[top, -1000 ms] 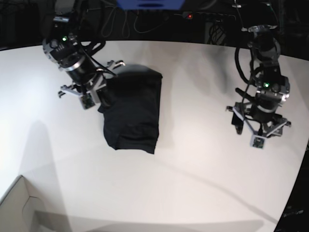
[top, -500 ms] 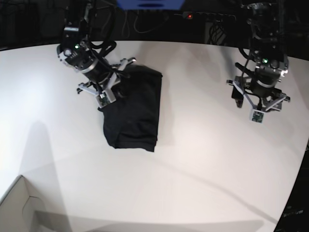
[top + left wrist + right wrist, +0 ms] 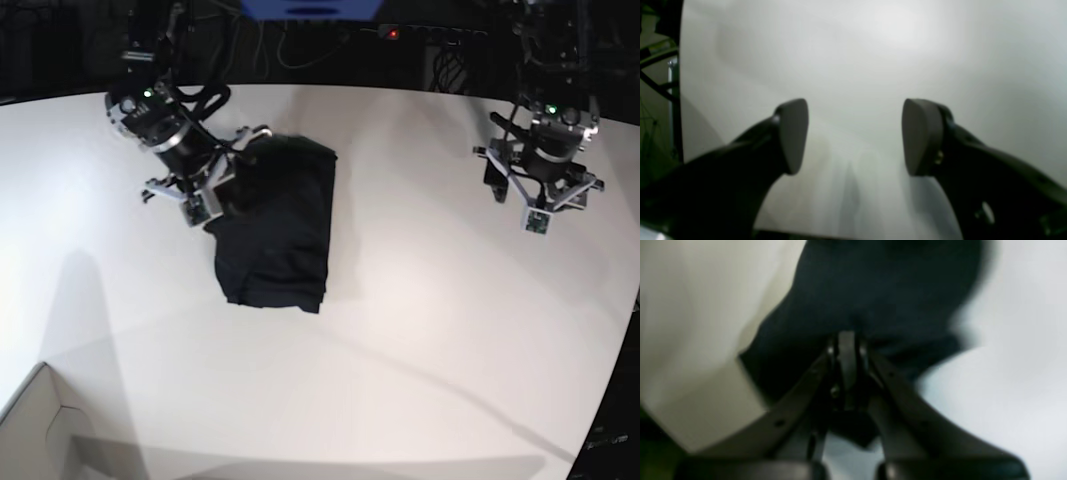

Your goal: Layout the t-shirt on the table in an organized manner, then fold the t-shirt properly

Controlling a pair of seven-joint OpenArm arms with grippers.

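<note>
We note the right gripper (image 3: 228, 178) clenched, apparently pinching nothing, above the t-shirt (image 3: 275, 230), which lies bunched on the surface (image 3: 420, 330). Left gripper (image 3: 853, 136) hangs released, well apart, presumably awaiting a corner.

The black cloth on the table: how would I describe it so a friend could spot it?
Look at the big white table, toward its far left side. There lies a black t-shirt, folded into a rough rectangle, the only dark, soft thing on the white surface.

Left end effector (image 3: 855, 136) angled downward, fingers spread wide, nothing between them. Right end effector (image 3: 846, 340) angled down, fingers pinched fully together.
</note>
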